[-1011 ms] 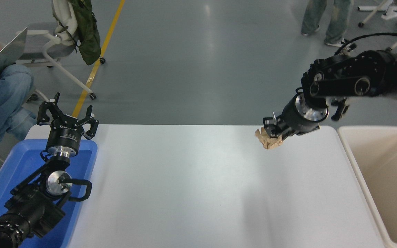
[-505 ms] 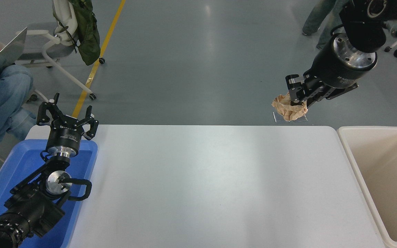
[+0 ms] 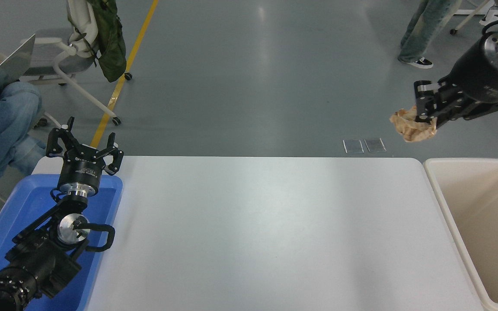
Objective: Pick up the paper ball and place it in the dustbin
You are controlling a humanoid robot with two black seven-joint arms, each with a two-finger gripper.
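The tan crumpled paper ball (image 3: 412,126) hangs in the air beyond the table's far right corner, with my right gripper (image 3: 424,119) shut on it from the right. It is raised well above the table top and lies up and to the left of the cream dustbin (image 3: 441,190), which stands against the table's right edge with its inside showing bare. My left gripper (image 3: 84,149) is parked at the lower left over the blue tray, its fingers spread open and holding nothing.
A blue tray (image 3: 20,203) sits under the left arm at the table's left end. A seated person (image 3: 2,108) with a laptop and a chair (image 3: 76,47) are at the far left; another person's legs (image 3: 422,34) stand at the far right.
My right arm has lifted the paper ball off the table's far edge, then carried it right toward the dustbin. The left arm has not moved.
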